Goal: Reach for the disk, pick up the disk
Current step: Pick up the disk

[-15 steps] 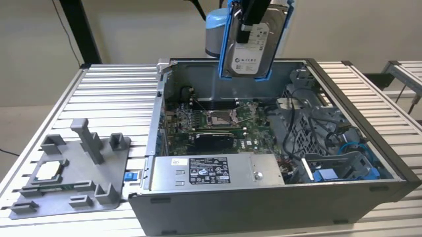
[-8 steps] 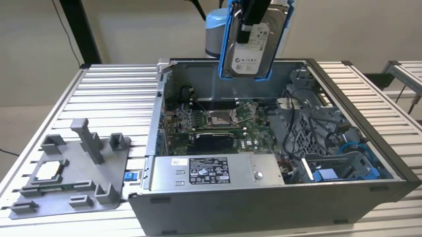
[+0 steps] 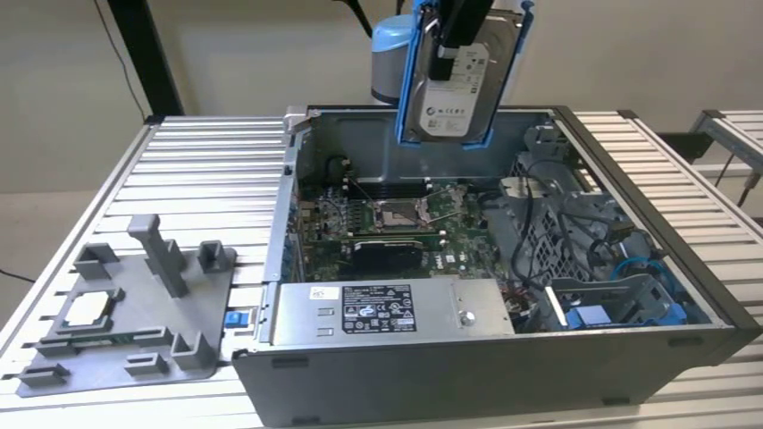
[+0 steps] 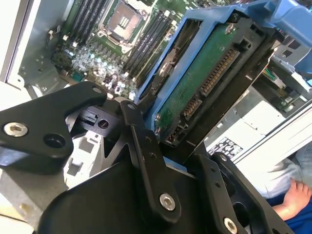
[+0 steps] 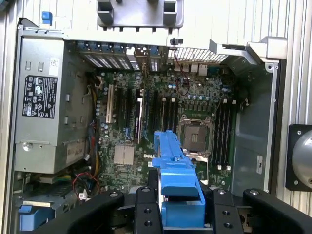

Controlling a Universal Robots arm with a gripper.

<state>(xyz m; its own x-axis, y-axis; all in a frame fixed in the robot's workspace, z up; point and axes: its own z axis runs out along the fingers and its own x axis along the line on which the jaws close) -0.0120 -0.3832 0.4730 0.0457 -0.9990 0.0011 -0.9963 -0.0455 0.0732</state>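
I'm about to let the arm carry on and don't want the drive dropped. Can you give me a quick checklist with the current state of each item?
1. Pincer shut on the disk: ok.
2. Disk lifted above the computer case: ok.
3. Blue frame on the disk: ok.
4. Cables apart from the disk: ok.
5. Firmness of grip: cannot tell.
6. A person's hand near the case in the second wrist view: not ok.

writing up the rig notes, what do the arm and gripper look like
The gripper is matte black, built from flat angular plates and linkage bars joined by silver round-headed screws, seen in both wrist views. In the exterior view the arm shows a light blue rounded joint cap over a grey body. Black cables can be made out by the cap.
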